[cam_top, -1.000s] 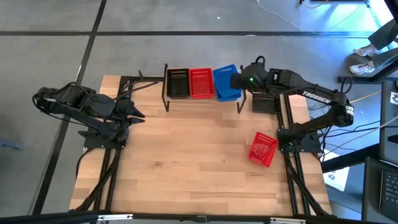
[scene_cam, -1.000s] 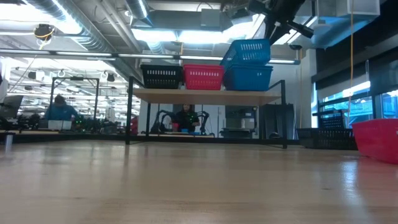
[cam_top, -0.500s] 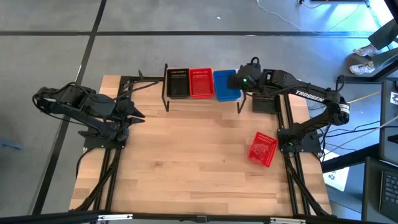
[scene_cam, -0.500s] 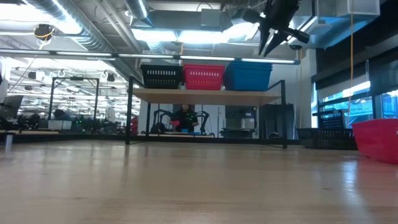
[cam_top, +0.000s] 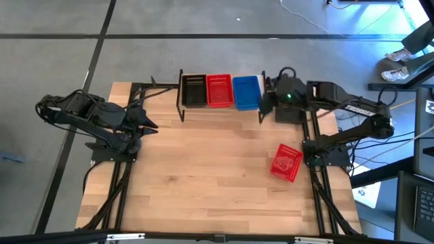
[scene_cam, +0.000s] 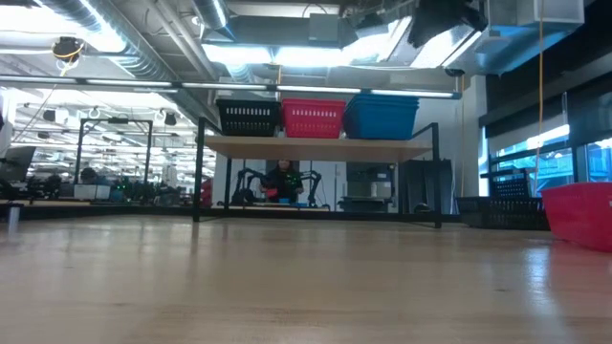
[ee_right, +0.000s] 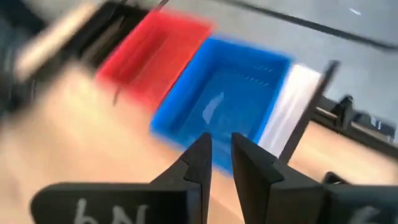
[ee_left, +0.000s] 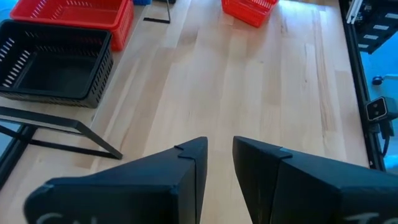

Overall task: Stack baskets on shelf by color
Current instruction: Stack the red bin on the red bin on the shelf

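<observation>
We see shelf point(cam_top: 220, 110) holding black point(cam_top: 194, 90), red point(cam_top: 219, 90), blue baskets point(cam_top: 246, 92); table point(cam_top: 203, 176) carries another red basket point(cam_top: 286, 162).

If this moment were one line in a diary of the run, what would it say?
shelf: black, red, blue basket in row | right gripper: empty, beside blue | left gripper: waiting, empty | red basket: on table

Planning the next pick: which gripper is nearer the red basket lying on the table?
Right. The right gripper is by the shelf's right end, behind the loose red basket. The left gripper waits across the table at its left edge.
</observation>
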Controlling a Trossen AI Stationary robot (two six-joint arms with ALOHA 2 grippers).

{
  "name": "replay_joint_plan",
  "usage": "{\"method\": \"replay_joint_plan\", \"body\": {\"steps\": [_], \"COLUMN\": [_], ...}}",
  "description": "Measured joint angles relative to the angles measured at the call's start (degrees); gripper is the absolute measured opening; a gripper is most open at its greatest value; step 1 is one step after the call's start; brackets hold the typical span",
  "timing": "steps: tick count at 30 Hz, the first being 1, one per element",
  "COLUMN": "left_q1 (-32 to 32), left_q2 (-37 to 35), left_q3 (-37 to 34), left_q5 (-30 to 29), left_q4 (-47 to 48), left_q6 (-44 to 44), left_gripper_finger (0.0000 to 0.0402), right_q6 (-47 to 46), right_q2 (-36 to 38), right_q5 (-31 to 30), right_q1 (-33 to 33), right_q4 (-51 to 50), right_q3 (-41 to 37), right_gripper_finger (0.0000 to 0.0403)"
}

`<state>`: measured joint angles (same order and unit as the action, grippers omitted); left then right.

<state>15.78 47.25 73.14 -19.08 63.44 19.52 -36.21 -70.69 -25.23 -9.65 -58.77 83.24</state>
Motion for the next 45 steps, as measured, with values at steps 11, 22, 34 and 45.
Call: {"method": "replay_joint_plan", "body": {"steps": [11, 22, 34, 45], "left_q1": [-0.01, 0.01, -0.01, -0.01], "left_q2": [0.01, 0.01, 0.01, 0.01], "left_q3": [-0.01, 0.00, -0.02, -0.01], "left_q5": [-6.69, -9.30, -11.69, -11.79], "left_q4": [-0.02, -0.04, -0.04, -0.07], "left_q6": [5.96, 9.67, 11.97, 13.36], "left_gripper_finger": [0.0069, 0.0069, 0.0069, 0.0069], "right_q6": [25.17, 18.45, 10.76, 12.22], "right_q2": [0.95, 10.28, 11.29, 11.22], "right_q5": [23.85, 28.32, 27.03, 24.21], "right_q1": [12.22, 16.29, 16.03, 12.06], "right_q4": [-15.27, -12.45, -0.77, -1.31], "right_q3": [-2.33, -21.80, -34.18, -34.77], "right_gripper_finger": [0.0057, 0.0044, 0.0048, 0.0129]}}
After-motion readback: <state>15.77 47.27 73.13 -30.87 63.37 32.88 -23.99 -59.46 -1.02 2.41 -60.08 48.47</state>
